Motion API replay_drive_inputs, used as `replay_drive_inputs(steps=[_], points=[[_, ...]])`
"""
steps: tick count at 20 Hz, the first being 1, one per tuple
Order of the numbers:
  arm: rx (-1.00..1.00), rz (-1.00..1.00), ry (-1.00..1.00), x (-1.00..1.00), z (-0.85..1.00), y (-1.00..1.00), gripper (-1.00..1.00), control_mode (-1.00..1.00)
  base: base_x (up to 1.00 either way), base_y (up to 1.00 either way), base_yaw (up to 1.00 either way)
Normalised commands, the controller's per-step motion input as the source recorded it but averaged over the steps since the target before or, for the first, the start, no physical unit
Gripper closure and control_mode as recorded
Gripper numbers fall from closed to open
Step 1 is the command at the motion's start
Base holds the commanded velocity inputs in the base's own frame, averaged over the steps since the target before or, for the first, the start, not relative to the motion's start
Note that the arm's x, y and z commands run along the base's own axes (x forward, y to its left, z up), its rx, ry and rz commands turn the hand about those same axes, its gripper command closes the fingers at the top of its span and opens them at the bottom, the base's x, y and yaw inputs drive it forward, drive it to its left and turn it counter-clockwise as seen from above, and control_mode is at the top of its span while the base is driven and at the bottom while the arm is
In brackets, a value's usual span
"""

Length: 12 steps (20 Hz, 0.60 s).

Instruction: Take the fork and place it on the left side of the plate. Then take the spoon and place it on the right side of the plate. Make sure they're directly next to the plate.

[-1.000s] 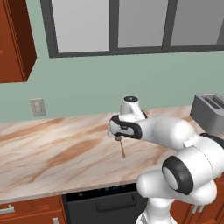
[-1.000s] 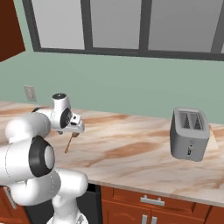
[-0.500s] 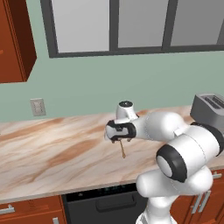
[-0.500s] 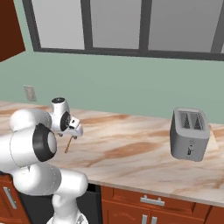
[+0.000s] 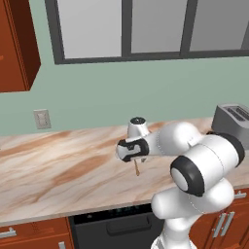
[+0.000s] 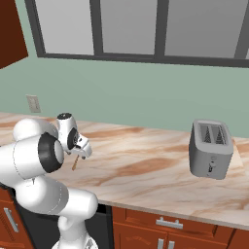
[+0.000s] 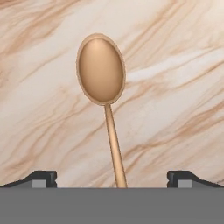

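A tan-brown spoon (image 7: pixel 101 72) lies flat on the marble counter, its oval bowl away from the hand and its thin handle running back between the fingers. My gripper (image 7: pixel 112 178) hangs just above it, open, with one fingertip on each side of the handle and touching nothing. From the base cameras the gripper (image 5: pixel 130 150) (image 6: pixel 80 147) points down at mid-counter, and the spoon's handle (image 5: pixel 137 168) (image 6: pixel 75 163) sticks out beneath it. The fork and the plate are out of view.
A grey toaster (image 5: pixel 232 120) (image 6: pixel 210 149) stands on the counter (image 5: pixel 63 175) to the right of the arm. A wall outlet (image 5: pixel 42 118) sits on the green backsplash at left. The counter's front edge runs above wooden cabinets and a dark oven.
The hand has eased a little to the left and lower over the spoon while the arm's elbow swung round. The jaws stayed open and the spoon has not moved.
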Motion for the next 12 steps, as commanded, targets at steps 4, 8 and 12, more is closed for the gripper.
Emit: replay_drive_inputs(steps=[4,8,12], points=[[0.00,-0.02,0.00,0.08,-0.20,-0.06,-1.00,-1.00,0.00,0.00,0.00],[0.00,0.00,0.00,0.14,-0.15,-0.08,-1.00,-1.00,0.00,0.00,0.00],[0.00,0.00,0.00,0.09,-0.02,-0.03,-1.00,-1.00,0.00,0.00,0.00]])
